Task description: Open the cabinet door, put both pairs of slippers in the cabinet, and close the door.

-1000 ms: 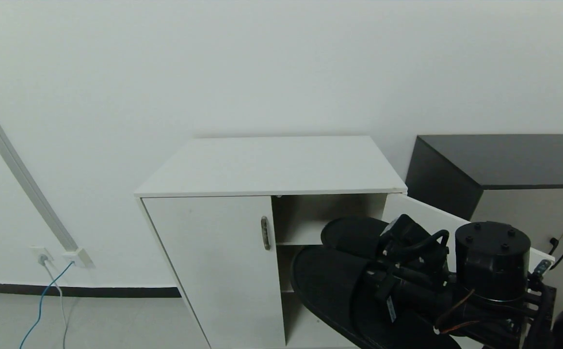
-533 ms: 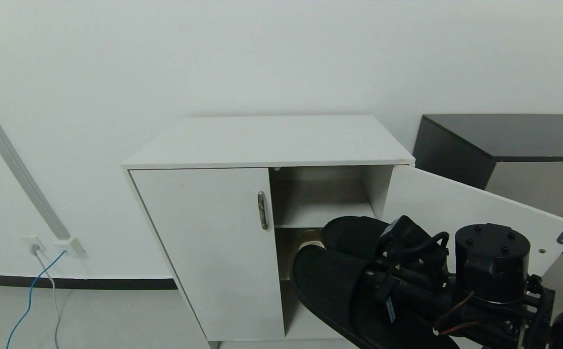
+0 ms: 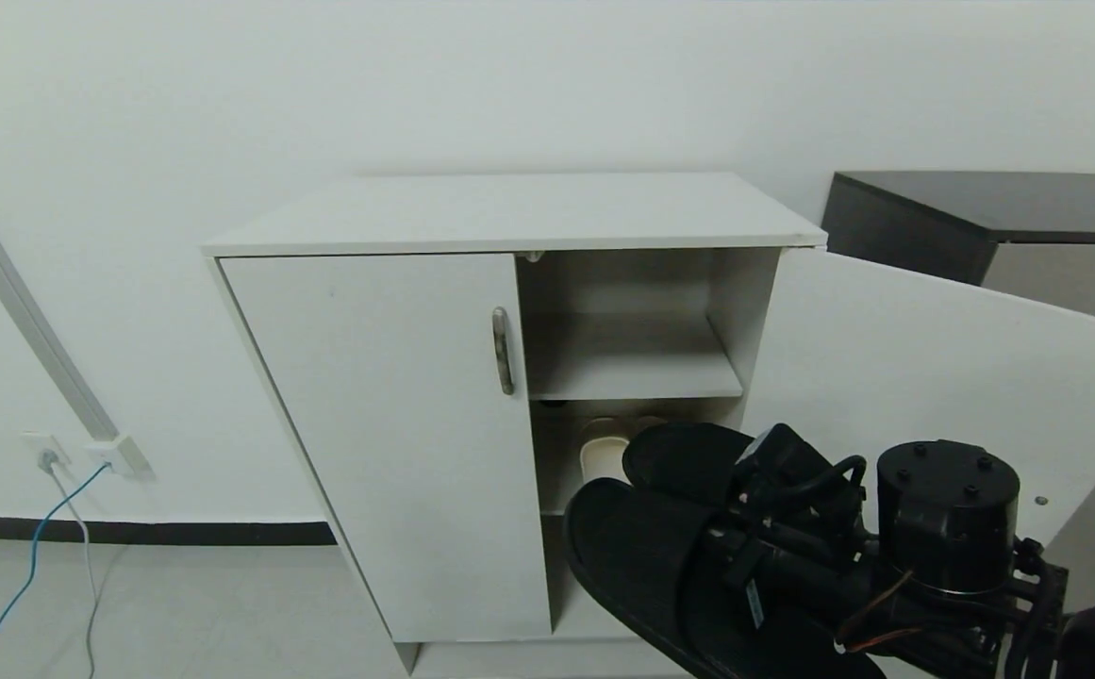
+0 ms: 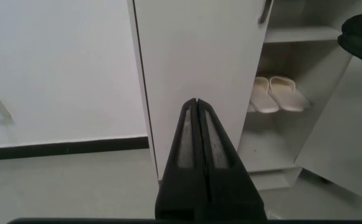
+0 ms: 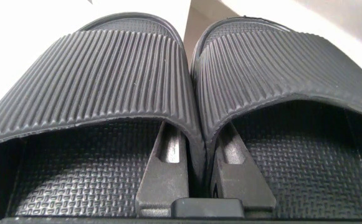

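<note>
Two pairs are in play, and what changed over the last sec is the viewpoint, not the things. The whole head view has shifted, so the camera has moved. The cabinet (image 3: 509, 212) top now sits higher in that view than before, and more of the interior shows, incl. the pale slippers (image 3: 604, 453) on the middle shelf. The R gripper (image 5: 196, 155) and its load keep the same spot in the head view, i.e. they went along w/ the camera.

Judged for the task: door-opening is done and pair no. 1 is already in. The black slippers (image 3: 660, 538) are not yet inside; they hang just in front of the open R half, toes toward it. The robot is prob. lining up lower for the insert. Closing the door is left to do.

Count:
- black slippers: 2, side by side. The R gripper has one finger inside each, jaws clamped on the two adjoining inner walls.
- pale slippers: 2, side by side, toes outward.
- doors: 2. The R door (image 3: 934, 368) is swung wide; the L door (image 3: 387, 424) is closed.
- handle (image 3: 503, 351): 1 seen, on the L door.
- shelf boards: 2. The upper shelf (image 3: 632, 368) is bare.
- grippers: 2. The L gripper (image 4: 197, 115) has its jaws together and holds nothing; it is low, facing the L door.
</note>
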{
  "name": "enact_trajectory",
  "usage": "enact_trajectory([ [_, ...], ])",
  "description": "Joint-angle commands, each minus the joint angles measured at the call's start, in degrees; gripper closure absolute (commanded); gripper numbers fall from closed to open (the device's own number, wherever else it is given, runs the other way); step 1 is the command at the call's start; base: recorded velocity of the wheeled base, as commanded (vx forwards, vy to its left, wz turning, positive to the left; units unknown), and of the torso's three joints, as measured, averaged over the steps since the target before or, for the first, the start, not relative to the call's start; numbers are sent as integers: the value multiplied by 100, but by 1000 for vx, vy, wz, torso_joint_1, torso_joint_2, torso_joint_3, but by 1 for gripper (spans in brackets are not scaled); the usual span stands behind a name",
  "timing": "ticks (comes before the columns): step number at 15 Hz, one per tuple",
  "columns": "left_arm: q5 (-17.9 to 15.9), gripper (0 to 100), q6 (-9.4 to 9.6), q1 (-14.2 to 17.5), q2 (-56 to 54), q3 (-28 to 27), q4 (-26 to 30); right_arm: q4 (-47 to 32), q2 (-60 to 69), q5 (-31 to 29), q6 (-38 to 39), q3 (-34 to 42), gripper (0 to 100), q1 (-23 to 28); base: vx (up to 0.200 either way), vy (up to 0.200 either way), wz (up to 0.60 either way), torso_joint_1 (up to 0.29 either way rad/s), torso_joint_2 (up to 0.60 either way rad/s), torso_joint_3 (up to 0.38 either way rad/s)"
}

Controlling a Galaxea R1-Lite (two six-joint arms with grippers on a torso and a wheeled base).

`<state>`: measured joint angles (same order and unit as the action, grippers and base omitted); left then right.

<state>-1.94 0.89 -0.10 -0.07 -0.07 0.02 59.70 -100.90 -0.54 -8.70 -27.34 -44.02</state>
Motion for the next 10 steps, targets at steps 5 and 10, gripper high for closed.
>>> enact_trajectory([
  [5,0,100,-1,1,7,-1,-2,33,0,10,18,27,100,7,0,0,0,-54,439,378],
  [10,0,100,-1,1,7,-1,-2,60,-105,10,18,54,100,-1,0,0,0,-1,62,57],
])
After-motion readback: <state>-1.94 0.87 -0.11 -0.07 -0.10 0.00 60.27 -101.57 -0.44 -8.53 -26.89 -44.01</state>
